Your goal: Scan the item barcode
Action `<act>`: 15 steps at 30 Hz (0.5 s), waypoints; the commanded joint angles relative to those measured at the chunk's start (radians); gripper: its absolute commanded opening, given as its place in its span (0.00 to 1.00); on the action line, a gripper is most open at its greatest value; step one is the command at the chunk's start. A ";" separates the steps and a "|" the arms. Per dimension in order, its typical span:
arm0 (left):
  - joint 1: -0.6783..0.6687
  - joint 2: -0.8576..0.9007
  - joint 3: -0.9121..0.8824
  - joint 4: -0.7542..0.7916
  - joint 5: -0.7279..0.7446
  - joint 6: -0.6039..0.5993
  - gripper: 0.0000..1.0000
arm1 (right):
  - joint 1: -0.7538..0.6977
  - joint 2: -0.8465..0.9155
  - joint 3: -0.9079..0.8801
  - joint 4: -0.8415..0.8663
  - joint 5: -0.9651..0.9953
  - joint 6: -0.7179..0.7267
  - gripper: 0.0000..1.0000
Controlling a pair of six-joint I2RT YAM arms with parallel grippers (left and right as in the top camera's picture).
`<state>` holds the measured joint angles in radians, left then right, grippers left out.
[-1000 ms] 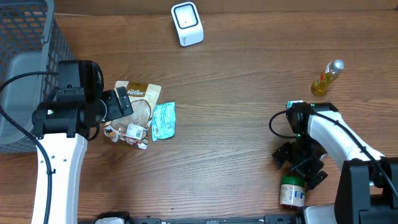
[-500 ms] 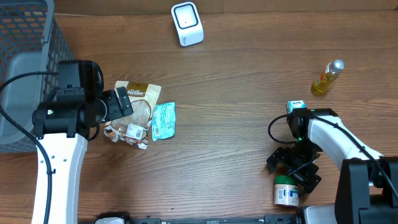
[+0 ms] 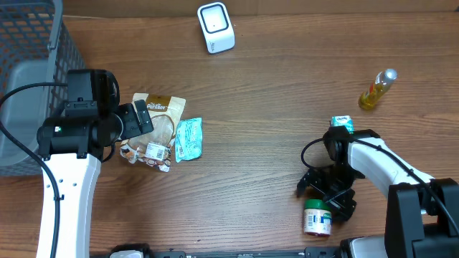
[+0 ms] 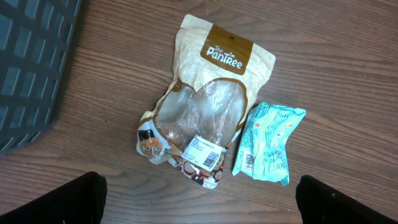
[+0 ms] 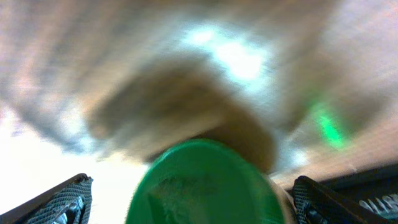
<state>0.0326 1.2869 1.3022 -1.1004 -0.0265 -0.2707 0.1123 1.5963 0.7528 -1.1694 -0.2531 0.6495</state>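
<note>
Overhead alone shows the white scanner.

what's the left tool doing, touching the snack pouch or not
Apart. The left wrist view shows the left tool open, its fingertips at the bottom corners, with bare table between each and the snack pouch.

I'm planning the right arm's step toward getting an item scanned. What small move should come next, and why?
Probably close the right tool on the green-lidded jar. Its jaws stand open, and the right wrist view shows the green lid between the fingers with a gap each side, so nothing looks gripped yet.
</note>
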 commanded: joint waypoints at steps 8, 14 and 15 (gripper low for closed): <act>-0.007 0.001 0.010 0.001 -0.006 0.009 0.99 | 0.005 -0.003 0.007 0.038 0.047 -0.104 1.00; -0.007 0.001 0.010 0.001 -0.006 0.009 1.00 | 0.005 -0.003 0.196 -0.092 0.126 -0.168 1.00; -0.007 0.001 0.010 0.001 -0.006 0.009 0.99 | 0.005 -0.003 0.235 -0.124 0.143 -0.167 1.00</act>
<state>0.0326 1.2869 1.3022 -1.1004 -0.0265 -0.2707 0.1123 1.5970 0.8677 -1.2556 -0.1852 0.5156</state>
